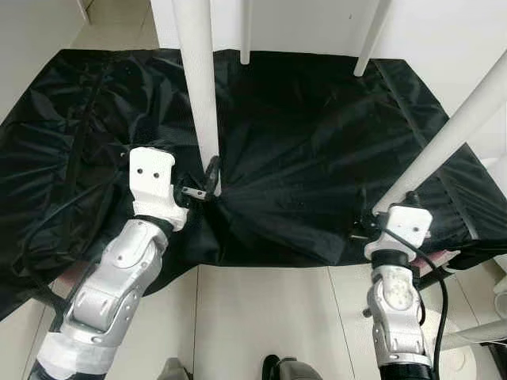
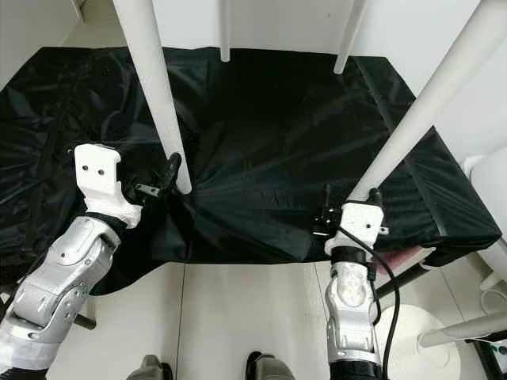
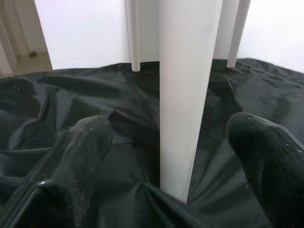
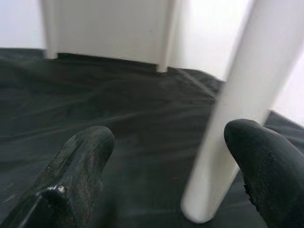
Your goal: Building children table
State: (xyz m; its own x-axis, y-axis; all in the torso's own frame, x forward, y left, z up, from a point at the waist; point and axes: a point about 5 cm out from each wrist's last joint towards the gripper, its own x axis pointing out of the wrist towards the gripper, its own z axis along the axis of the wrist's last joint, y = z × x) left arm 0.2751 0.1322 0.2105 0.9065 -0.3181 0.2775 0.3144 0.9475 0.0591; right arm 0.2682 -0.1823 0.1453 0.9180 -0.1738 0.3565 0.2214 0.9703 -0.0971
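Four white table legs stand upright on a black cloth [image 1: 301, 134] that covers a low flat surface. The near left leg [image 1: 200, 87] rises right in front of my left gripper [image 1: 207, 184]. In the left wrist view that leg [image 3: 187, 95] stands between the open fingers [image 3: 88, 137] without touching either. My right gripper [image 1: 386, 215] is at the foot of the slanting near right leg [image 1: 463, 123]. In the right wrist view this leg [image 4: 247, 95] sits between the open fingers, close to one finger [image 4: 259, 152]. Two far legs [image 1: 245, 32] stand at the cloth's back edge.
The cloth's front edge hangs over pale floor tiles [image 1: 269, 317]. A white wall [image 1: 444, 32] closes off the back and right. A black cable [image 1: 440, 293] loops beside my right arm. A white post on a round white base stands on the floor at the right.
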